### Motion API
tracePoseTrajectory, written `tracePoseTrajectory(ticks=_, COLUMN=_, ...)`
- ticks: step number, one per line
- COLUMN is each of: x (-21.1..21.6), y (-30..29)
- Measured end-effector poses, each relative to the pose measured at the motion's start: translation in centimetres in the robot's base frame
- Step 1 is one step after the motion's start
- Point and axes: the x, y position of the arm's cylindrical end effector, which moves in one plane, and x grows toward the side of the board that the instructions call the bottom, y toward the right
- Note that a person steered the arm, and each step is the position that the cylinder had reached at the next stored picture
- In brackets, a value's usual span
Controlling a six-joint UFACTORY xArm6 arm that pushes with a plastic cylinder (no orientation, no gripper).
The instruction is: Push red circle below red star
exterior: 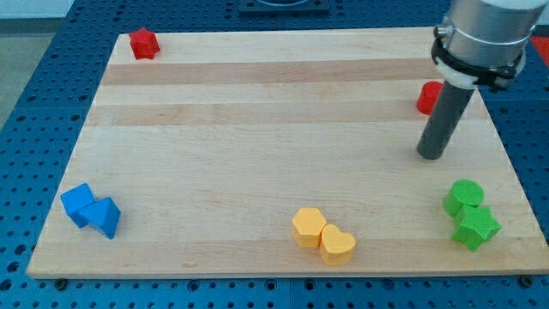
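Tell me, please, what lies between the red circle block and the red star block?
Only bare wooden board separates red circle from red star in camera view.

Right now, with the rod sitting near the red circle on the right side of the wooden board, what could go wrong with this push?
My tip rests below the red circle block, which the rod partly hides, so contact will be hard to judge. The red star block sits at the far top-left corner: a long push leftward, and the round block could slip off my tip. Also, the circle lies near the wooden board's right edge; a stroke toward the view's right might send it off.
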Motion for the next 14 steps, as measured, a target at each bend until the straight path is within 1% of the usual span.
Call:
tracePoseTrajectory(ticks=1, x=-1.0, y=2.6)
tracePoseTrajectory(ticks=2, x=-4.5, y=6.0)
tracePoseTrajectory(ticks=3, x=-7.5, y=7.7)
tracePoseTrajectory(ticks=4, x=-9.0, y=6.0)
tracePoseTrajectory(ticks=8, x=-9.3, y=-7.6)
tracePoseTrajectory(ticks=9, x=-8.6, y=-10.6)
tracePoseTrajectory(ticks=10, x=-6.8, y=-12.5)
tracePoseTrajectory(ticks=11, x=-6.7, y=-15.7)
tracePoseTrajectory(ticks=13, x=-6.7, y=-24.4)
tracePoseTrajectory(ticks=14, x=-6.7, y=-27.9)
